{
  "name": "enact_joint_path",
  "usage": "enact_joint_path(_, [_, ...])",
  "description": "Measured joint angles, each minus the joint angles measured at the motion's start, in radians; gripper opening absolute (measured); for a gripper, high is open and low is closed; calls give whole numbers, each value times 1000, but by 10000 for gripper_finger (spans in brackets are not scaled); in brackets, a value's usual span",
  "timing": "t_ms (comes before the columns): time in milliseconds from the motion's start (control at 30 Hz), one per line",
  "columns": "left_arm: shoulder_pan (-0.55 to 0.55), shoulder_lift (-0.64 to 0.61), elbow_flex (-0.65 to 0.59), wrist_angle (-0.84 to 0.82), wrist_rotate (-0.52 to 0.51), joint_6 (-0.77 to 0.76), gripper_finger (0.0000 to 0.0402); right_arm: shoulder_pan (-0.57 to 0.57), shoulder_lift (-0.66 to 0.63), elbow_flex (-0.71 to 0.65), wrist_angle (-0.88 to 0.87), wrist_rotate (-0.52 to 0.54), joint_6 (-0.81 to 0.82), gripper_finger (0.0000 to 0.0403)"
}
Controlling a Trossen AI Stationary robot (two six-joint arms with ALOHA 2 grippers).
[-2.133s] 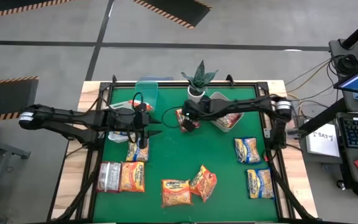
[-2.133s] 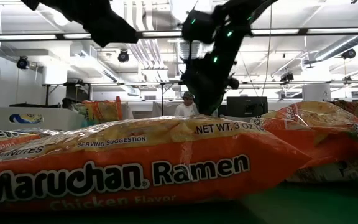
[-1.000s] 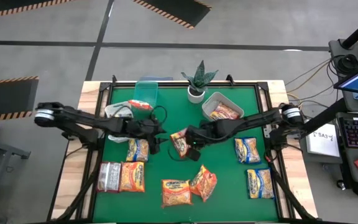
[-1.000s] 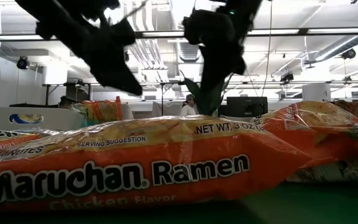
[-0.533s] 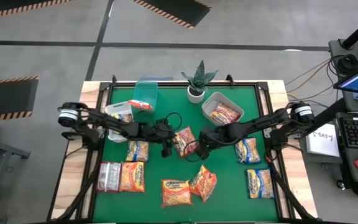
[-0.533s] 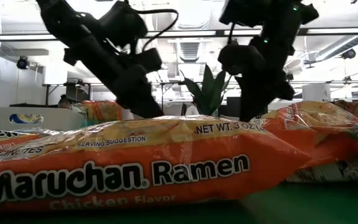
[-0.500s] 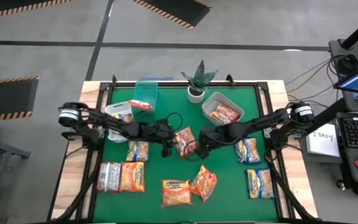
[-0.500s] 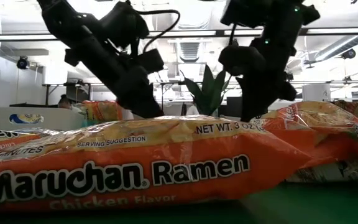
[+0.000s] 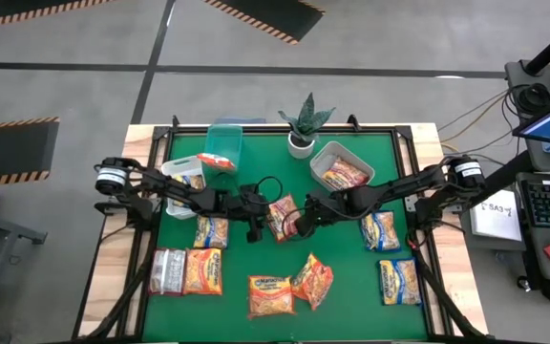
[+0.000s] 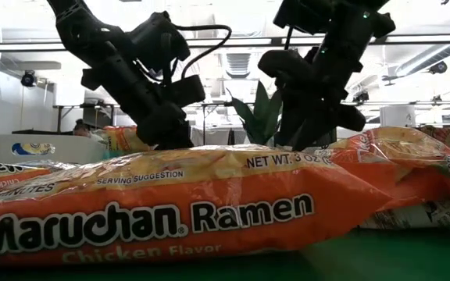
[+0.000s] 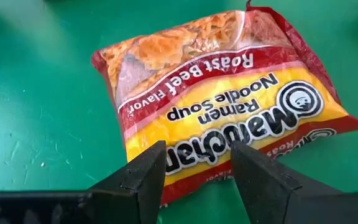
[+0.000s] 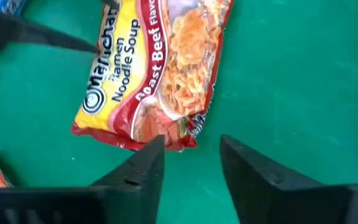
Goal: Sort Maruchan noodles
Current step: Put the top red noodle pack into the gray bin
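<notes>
A red-and-yellow Roast Beef noodle packet (image 9: 282, 216) (image 11: 216, 99) (image 12: 154, 68) lies flat on the green mat (image 9: 256, 186) at mid-table. My left gripper (image 9: 256, 227) (image 11: 197, 155) is open at the packet's left end, with its fingertips over the yellow part. My right gripper (image 9: 304, 222) (image 12: 191, 146) is open just off the packet's right end and has nothing between its fingers. Other Maruchan noodles lie on the mat: yellow-and-blue (image 9: 211, 230), silvery (image 9: 167, 270) and orange (image 9: 202, 271) (image 10: 170, 211). My left gripper slants down from the table's left, its open fingers (image 11: 148, 171) over the packet's left end (image 11: 194, 171). Whether they touch the wrapper I cannot tell. The packet lies flat on the mat.
A white bin (image 9: 325, 153) at the back holds a yellow-and-blue packet (image 9: 348, 174). A clear teal bin (image 9: 225, 139), a grey bin (image 9: 181, 172) and a potted plant (image 9: 304, 122) stand along the far side. More packets lie at the near edge (image 9: 270, 294) and at the right (image 9: 380, 230).
My right gripper has come down toward the table's near-right with the red packet, rolled its wrist and opened; the packet now lies flat on the mat. My left gripper has sunk and moved right to the packet's left end.
</notes>
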Motion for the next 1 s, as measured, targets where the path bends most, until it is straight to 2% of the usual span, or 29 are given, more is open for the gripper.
enact_joint_path(167, [0,-2,-25,0,-1,2,164,-2,0,-7,15,8,31,206])
enact_joint_path(300, [0,-3,-41,10,-1,-6,164,-2,0,-7,8,13,-49,231])
enact_joint_path(400, [0,-2,-55,23,-1,-15,164,-2,0,-7,18,39,-33,239])
enact_joint_path(600, [0,-1,-72,34,-1,-38,164,-4,1,-38,75,8,48,241])
enact_joint_path(767, [0,0,-73,36,-1,-39,164,-6,8,-72,202,25,50,250])
enact_joint_path(1000, [1,1,-76,49,-1,-40,164,-18,58,-81,267,37,29,266])
